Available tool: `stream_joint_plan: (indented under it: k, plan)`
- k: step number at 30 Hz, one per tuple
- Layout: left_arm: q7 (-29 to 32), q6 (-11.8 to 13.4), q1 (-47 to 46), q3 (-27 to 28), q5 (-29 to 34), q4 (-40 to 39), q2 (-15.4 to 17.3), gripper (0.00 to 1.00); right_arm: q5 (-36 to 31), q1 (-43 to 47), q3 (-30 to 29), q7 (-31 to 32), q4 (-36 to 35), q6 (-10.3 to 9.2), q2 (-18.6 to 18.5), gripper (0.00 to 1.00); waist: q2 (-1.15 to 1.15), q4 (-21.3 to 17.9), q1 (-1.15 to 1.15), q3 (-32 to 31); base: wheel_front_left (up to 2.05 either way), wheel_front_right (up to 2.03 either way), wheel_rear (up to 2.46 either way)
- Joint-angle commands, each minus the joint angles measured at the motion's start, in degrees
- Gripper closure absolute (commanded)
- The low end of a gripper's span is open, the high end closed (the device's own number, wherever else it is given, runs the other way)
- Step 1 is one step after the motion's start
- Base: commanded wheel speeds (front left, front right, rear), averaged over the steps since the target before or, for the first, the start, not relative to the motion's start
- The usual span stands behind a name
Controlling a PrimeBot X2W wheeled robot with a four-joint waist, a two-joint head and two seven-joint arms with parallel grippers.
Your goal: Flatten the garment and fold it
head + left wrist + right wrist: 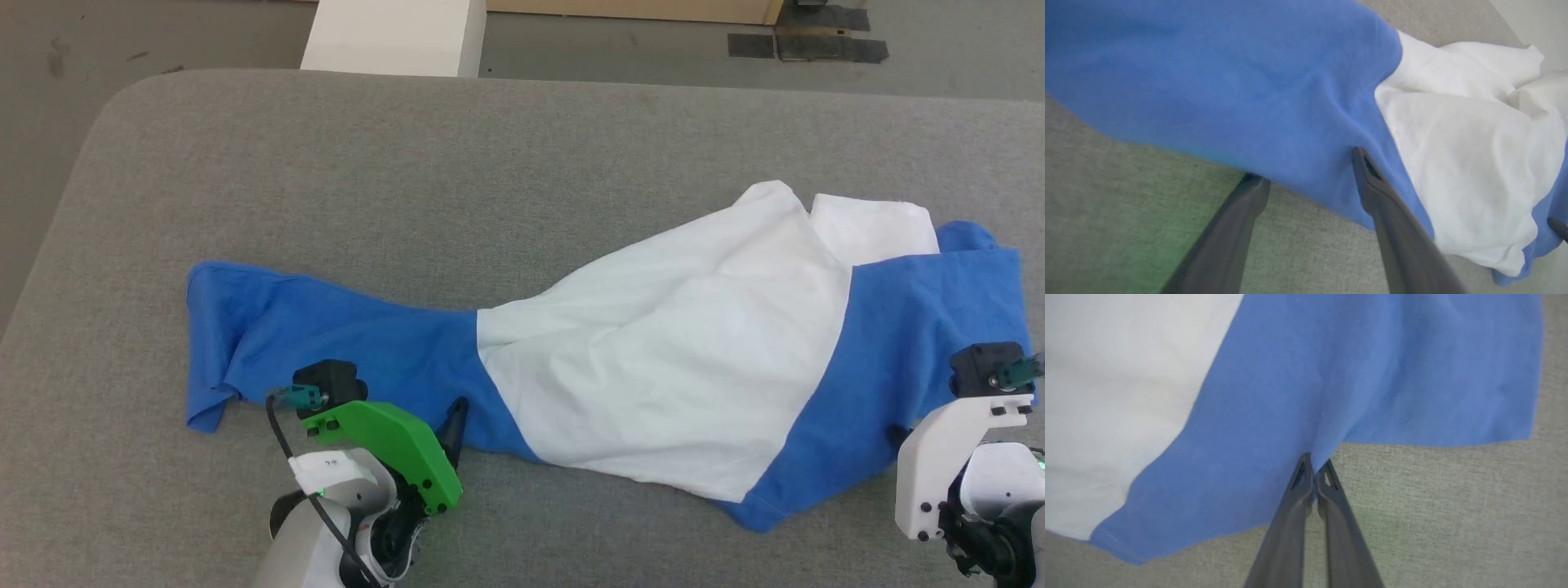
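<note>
The left claw stands wide at the near blue edge of the shirt, one tip over the cloth. The right claw is pinched tight on a fold of blue hem. Beyond both claws, the shirt lies rumpled across the grey table.

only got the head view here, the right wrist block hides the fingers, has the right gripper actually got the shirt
Observer: Yes. In the right wrist view, the right gripper is shut on a pinch of the garment at its blue edge.
Operator: and the left, open or closed
Observer: Open. The left gripper has its jaws wide, straddling the garment's blue near edge.
Operator: touching cloth at all
Observer: One finger lies on top of the blue fabric. The other's tip meets the hem; whether it is under the cloth I cannot tell.
</note>
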Motion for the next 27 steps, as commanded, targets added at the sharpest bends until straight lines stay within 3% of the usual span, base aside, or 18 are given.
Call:
stream_joint_plan:
  k: [1, 7, 12, 19, 27]
  plan:
    - [-0.24, 0.01, 0.12, -0.22, -0.23, 1.53, -0.1, 1.0, 0.36, 0.43, 0.02, -0.05, -0.21, -0.06, -0.15, 1.0, 0.0, -0.09, 0.0, -0.02, 0.0, 0.0, 0.0]
    - [-1.62, -0.94, 0.87, 0.2, -1.52, 0.38, -0.05, 1.0, 0.54, 0.95, -0.12, -0.44, -0.52, -0.06, -0.09, 1.0, 0.0, 0.25, 0.0, -1.06, 0.0, 0.0, 0.0]
    - [-1.59, -2.15, 1.22, 1.23, -3.11, -5.37, 0.69, 1.0, 2.93, 0.86, 0.0, -1.1, -2.57, -0.06, 0.0, 1.0, 0.0, 0.64, 0.0, -3.06, 0.0, 0.0, 0.0]
    - [1.78, -4.33, -2.38, 4.38, -8.6, -17.27, 1.89, 1.0, 14.8, -2.34, -1.21, 1.16, -9.68, -0.06, -0.22, 1.0, 0.0, 0.62, 0.0, -7.1, 0.0, 0.0, 0.0]
    - [6.54, -3.76, -16.15, 7.57, -9.24, -22.17, 6.02, 1.0, 24.11, -12.29, -1.98, 4.51, -15.61, -0.06, -4.17, 1.0, 0.0, 0.2, 0.0, -10.98, 0.0, 0.0, 0.0]
